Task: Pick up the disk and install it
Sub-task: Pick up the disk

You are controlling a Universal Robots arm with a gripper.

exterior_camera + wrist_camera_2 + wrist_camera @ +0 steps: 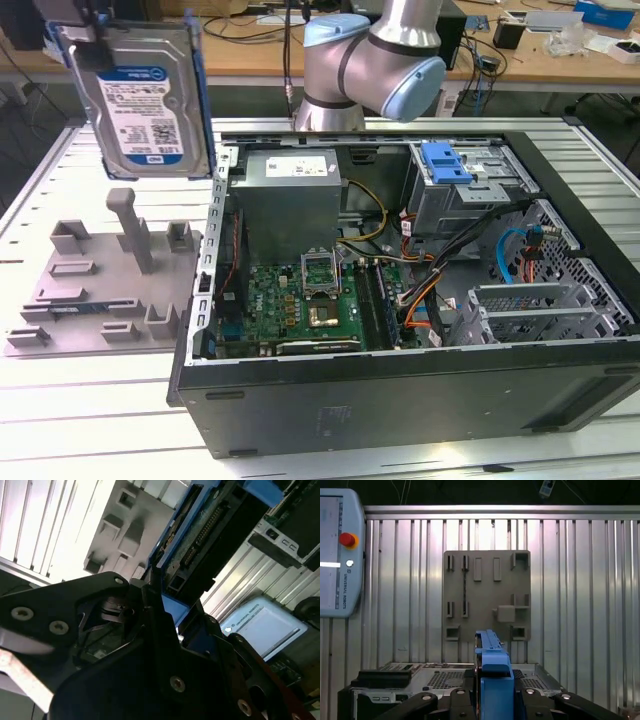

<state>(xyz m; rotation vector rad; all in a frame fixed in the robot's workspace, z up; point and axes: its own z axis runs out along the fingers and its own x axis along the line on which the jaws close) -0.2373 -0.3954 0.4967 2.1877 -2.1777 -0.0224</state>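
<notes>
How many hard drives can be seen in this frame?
1. The disk is clamped in the gripper, up over the grey fixture at the exterior view's left, outside the computer case. The drive cage might hide another.

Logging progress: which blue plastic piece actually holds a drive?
The one framing the disk, held aloft in the gripper; the blue tab inside the case is bare.
</notes>
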